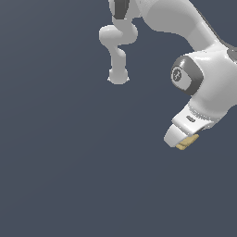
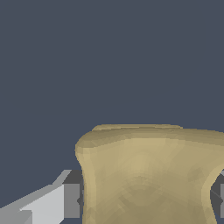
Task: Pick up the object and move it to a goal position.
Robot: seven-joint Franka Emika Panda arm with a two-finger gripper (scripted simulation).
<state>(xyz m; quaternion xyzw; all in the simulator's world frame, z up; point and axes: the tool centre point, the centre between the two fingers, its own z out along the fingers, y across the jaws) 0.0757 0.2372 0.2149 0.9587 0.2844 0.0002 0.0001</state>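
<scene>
The object [image 1: 187, 142] is a small tan-yellow blocky piece. In the exterior view it peeks out from under the white gripper [image 1: 181, 140] on that view's right. Seen from the wrist, the object [image 2: 146, 175] fills the space between the two grey finger pads [image 2: 71, 200], its concave sides pressed by them. The gripper is shut on it. Most of the fingers stay hidden behind the hand in the exterior view.
The white arm [image 1: 203, 60] bends in from above on the exterior view's right. Its base column [image 1: 118, 55] stands farther back, near the middle. A plain dark blue-grey surface [image 1: 69, 162] lies all around.
</scene>
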